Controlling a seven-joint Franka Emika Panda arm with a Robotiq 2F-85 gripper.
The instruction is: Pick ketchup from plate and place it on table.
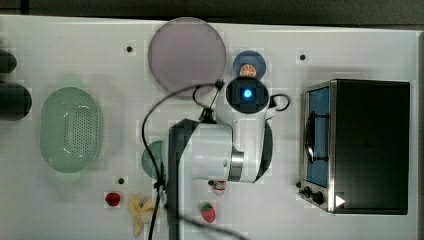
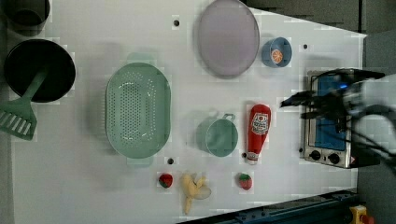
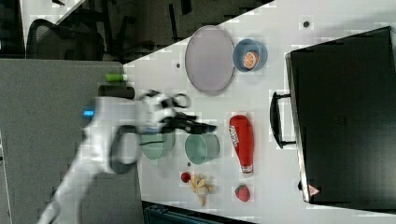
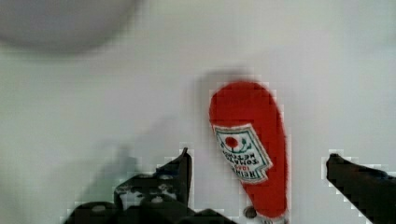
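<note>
The ketchup (image 2: 258, 131), a red bottle with a white label, is seen lying flat on the white tabletop (image 2: 93, 186), well apart from the bare mauve plate (image 2: 227, 37) and just beside the green cup (image 2: 219, 136) in the left view. In the wrist view the pincer (image 4: 259, 177) is held above the bottle with its fingers (image 4: 180, 172) spread apart, nothing clamped between them. A strawberry (image 2: 245, 181) is noted near the cap end.

ketchup (image 4: 250, 149) lying on table (image 4: 116, 102) | gripper (image 4: 257, 163) fingers spread, either side of bottle
</note>
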